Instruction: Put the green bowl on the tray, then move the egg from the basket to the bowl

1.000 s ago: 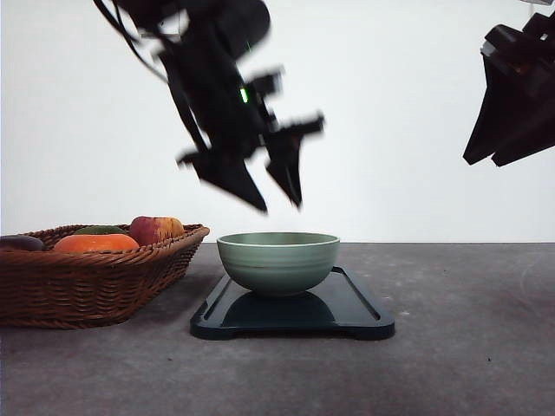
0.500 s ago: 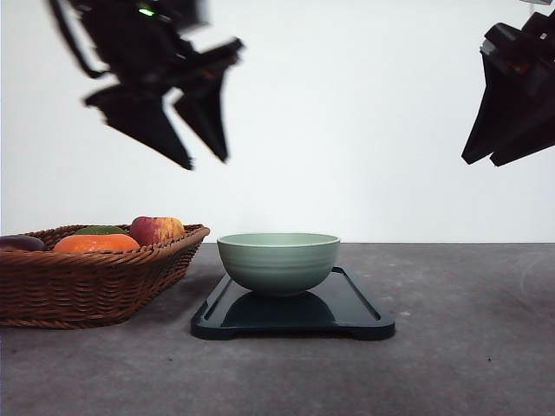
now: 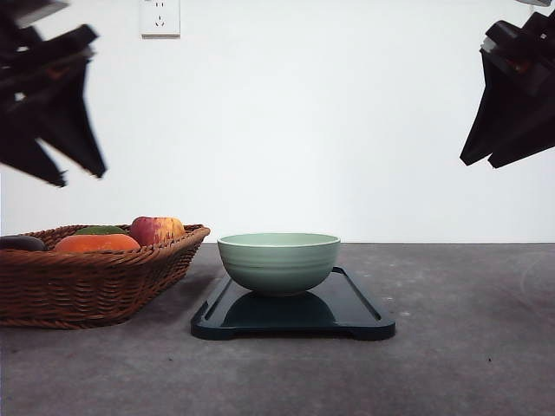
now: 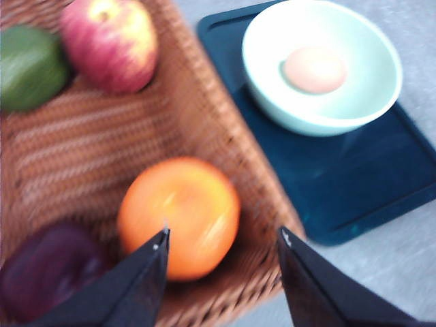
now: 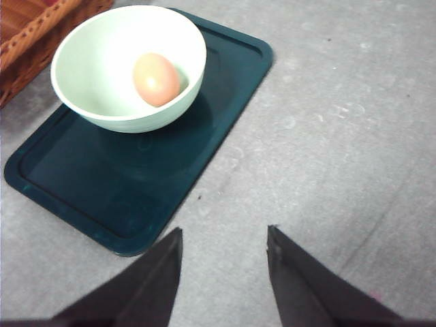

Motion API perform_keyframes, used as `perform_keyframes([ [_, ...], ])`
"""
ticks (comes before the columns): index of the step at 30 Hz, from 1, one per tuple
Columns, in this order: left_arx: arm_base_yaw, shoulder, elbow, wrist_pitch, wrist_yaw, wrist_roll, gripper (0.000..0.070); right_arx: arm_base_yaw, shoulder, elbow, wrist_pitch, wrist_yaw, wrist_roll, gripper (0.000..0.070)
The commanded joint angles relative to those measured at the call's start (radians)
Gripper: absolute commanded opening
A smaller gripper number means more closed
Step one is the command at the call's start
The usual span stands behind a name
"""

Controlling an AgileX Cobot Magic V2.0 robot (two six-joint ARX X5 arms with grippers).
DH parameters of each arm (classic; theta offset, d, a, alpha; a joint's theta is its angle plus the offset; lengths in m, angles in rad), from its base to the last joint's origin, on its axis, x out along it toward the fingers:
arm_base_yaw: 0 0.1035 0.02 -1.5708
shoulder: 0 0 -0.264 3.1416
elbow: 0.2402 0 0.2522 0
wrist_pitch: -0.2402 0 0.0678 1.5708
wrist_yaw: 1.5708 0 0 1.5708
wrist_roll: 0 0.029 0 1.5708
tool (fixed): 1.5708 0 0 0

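Observation:
The green bowl (image 3: 278,261) stands on the dark tray (image 3: 355,316) in the middle of the table. A pale orange egg (image 5: 156,79) lies inside the bowl (image 5: 126,65), also seen as the egg (image 4: 314,69) in the left wrist view. The wicker basket (image 3: 95,282) sits left of the tray. My left gripper (image 3: 80,176) hangs high above the basket, open and empty; its fingers (image 4: 136,286) frame an orange. My right gripper (image 3: 479,162) is raised at the far right, open, with nothing between its fingers (image 5: 146,286).
The basket (image 4: 204,122) holds a red apple (image 4: 112,42), an orange (image 4: 178,214), a green fruit (image 4: 27,65) and a dark purple one (image 4: 48,269). Bare grey table (image 5: 340,136) lies right of the tray (image 5: 122,184). A wall socket (image 3: 159,17) is behind.
My left gripper has swung left and upward, from above the bowl to over the basket. The right gripper and the bowl have stayed put.

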Motion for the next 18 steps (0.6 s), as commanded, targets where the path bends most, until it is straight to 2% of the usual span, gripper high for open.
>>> perform_keyframes([
  [1,0.005,-0.012,-0.008,0.011,-0.006,-0.011,0.031,0.005,0.003,0.006,0.003,-0.003,-0.005,0.0244],
  [5,0.023,-0.03,-0.012,-0.012,-0.006,-0.004,0.0311,0.004,0.003,0.006,-0.006,0.002,-0.007,0.0245],
  [7,0.023,-0.03,-0.012,-0.024,-0.005,-0.003,0.029,0.004,0.003,0.006,-0.006,0.001,-0.005,0.0236],
  [8,0.023,-0.03,-0.012,-0.024,-0.005,-0.003,0.0112,0.004,0.003,0.006,-0.001,0.005,-0.005,0.012],
  [9,0.023,-0.03,-0.012,-0.023,-0.005,-0.004,0.0034,0.004,0.004,0.006,0.009,0.011,-0.006,0.0056],
  [11,0.023,-0.03,-0.012,-0.022,-0.005,-0.007,0.0006,0.004,0.004,0.007,0.028,0.011,-0.002,0.0023],
  [18,0.023,-0.033,-0.011,-0.027,-0.005,-0.008,0.0,0.004,0.003,0.007,0.029,0.001,-0.002,0.0021],
])
